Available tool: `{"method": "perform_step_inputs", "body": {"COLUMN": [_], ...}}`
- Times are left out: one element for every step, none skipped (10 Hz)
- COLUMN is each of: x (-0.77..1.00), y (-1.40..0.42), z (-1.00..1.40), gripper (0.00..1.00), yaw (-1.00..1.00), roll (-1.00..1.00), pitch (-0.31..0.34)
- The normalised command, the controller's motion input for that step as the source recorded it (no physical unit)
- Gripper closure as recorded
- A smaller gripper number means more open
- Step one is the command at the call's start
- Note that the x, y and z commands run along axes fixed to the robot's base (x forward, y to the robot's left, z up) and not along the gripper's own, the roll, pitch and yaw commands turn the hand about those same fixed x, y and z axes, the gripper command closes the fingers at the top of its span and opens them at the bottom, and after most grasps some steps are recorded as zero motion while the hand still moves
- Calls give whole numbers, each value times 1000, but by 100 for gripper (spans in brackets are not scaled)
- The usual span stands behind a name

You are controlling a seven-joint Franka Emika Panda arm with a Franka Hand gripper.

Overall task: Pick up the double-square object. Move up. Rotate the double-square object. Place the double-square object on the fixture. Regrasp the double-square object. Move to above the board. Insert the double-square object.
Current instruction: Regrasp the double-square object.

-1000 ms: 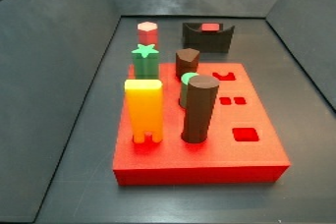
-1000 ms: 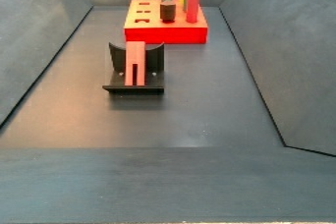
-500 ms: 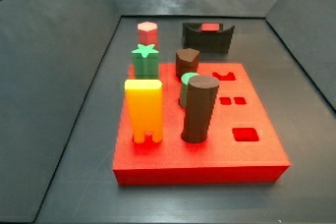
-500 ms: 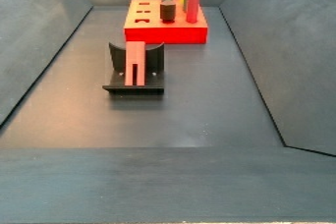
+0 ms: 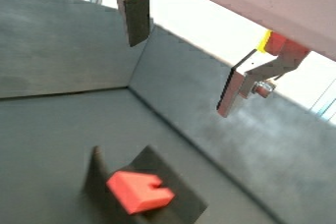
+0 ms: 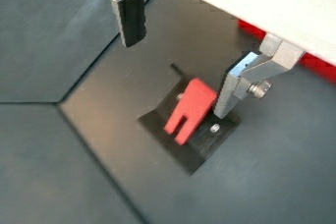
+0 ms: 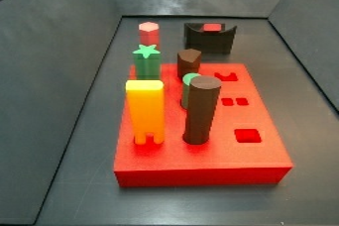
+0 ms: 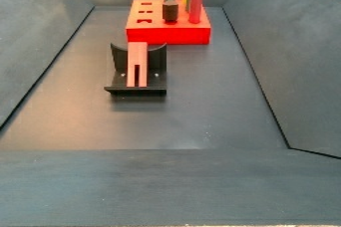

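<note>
The double-square object [image 8: 139, 64] is a red-pink bar lying along the fixture [image 8: 120, 72], a small dark block on the floor in front of the board [image 8: 167, 35]. In the opposite side view the bar's end [image 7: 211, 28] shows in the fixture's notch [image 7: 209, 41] behind the board [image 7: 199, 166]. Both wrist views look down on the bar [image 6: 191, 110] [image 5: 138, 191] resting on the fixture [image 6: 199, 147] [image 5: 184, 203]. My gripper [image 6: 179, 79] [image 5: 182, 76] hangs above it, open, with nothing between its fingers [image 6: 129, 20].
Upright on the board stand a yellow-orange peg [image 7: 145, 111], a dark brown cylinder [image 7: 201, 109], a green star peg [image 7: 146, 59] and a red hexagonal-topped peg [image 7: 149, 34]. Shaped holes [image 7: 247, 135] lie along the board's right side. Sloping dark walls [image 8: 40, 62] enclose the floor.
</note>
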Motion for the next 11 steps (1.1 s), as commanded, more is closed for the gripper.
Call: {"method": "perform_step_inputs", "body": {"x": [60, 77, 89, 89, 87, 82, 73, 30, 34, 47, 57], "y": [-28, -34, -37, -38, -41, -26, -27, 75, 75, 68, 64], "z": [-7, -9, -14, -16, -13, -8, -5, -1000, -1000, -1000, -1000], "gripper": [0, 0, 0, 0, 0, 0, 0, 0, 0, 0, 0], "yaw": [58, 68, 81, 88, 99, 112, 126, 159, 168, 165, 160], "roll": [1000, 1000, 881, 686, 494, 339, 224, 192, 168, 148, 114], "pitch": [30, 62, 93, 101, 100, 92, 71, 115, 88, 48, 0]}}
